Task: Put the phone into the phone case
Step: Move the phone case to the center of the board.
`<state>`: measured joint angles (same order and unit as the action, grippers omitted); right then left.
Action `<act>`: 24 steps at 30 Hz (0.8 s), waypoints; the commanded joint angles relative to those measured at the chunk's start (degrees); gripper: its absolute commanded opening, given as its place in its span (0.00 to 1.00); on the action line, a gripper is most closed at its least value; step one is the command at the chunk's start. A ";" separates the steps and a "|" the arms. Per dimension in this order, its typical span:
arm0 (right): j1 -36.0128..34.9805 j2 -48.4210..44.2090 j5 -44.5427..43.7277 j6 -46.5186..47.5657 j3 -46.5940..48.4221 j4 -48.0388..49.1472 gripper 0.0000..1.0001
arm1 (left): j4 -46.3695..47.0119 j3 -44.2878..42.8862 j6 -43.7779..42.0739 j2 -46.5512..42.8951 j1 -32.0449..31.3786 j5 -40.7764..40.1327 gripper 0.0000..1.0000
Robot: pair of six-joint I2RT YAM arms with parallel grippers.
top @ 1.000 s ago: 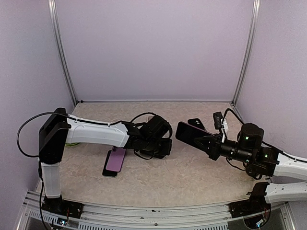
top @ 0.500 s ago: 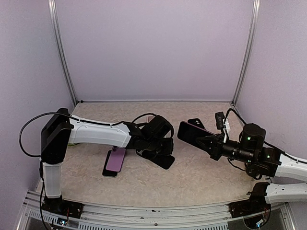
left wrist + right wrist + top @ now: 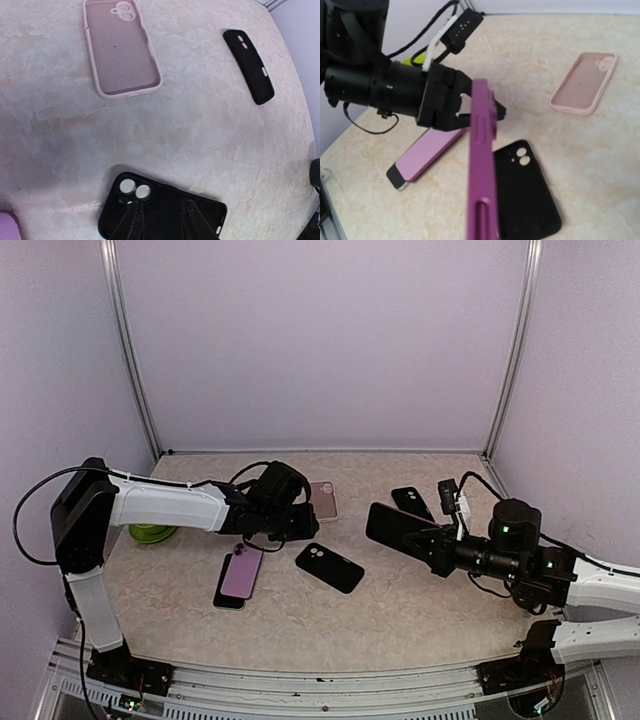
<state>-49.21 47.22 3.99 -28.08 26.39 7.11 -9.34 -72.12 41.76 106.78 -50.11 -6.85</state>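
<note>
Right gripper (image 3: 430,542): clamped on phone (image 3: 392,524), held edge-up above the table (image 3: 420,610), right of centre.
Left gripper (image 3: 161,222): narrowly parted, empty, just above black case (image 3: 162,212).
Black case: flat mid-table, left of phone; open side up.
Pink case (image 3: 322,500): farther back, open side up.
Doing it well: lay phone flat, match camera corner to holes, seat one end first, pin case with left gripper.

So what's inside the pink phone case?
Nothing. The pink phone case lies open side up and empty, so only its smooth pink inside shows. The bit of table underneath it is covered.
</note>
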 commanded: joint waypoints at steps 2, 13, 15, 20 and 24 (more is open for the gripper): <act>-0.18 2.06 0.06 -2.44 1.78 4.71 0.00 | 5.12 4.76 -0.93 -0.89 1.20 0.74 0.29; -0.18 7.21 0.49 -5.91 0.90 7.34 0.00 | 12.64 10.58 -1.08 0.78 4.14 2.76 0.33; -0.18 7.85 0.29 -6.44 0.83 7.52 0.00 | 12.85 10.71 -0.98 1.50 4.07 3.44 0.33; -0.18 10.39 0.18 -8.36 1.26 7.59 0.00 | 14.97 12.50 0.04 1.96 3.84 5.71 0.35; -0.18 13.54 0.65 -11.51 2.58 6.93 0.00 | 15.54 13.25 0.29 1.85 3.42 6.46 0.38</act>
<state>-49.21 58.94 4.21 -36.05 26.44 10.66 3.70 -59.81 41.82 107.83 -46.24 -2.11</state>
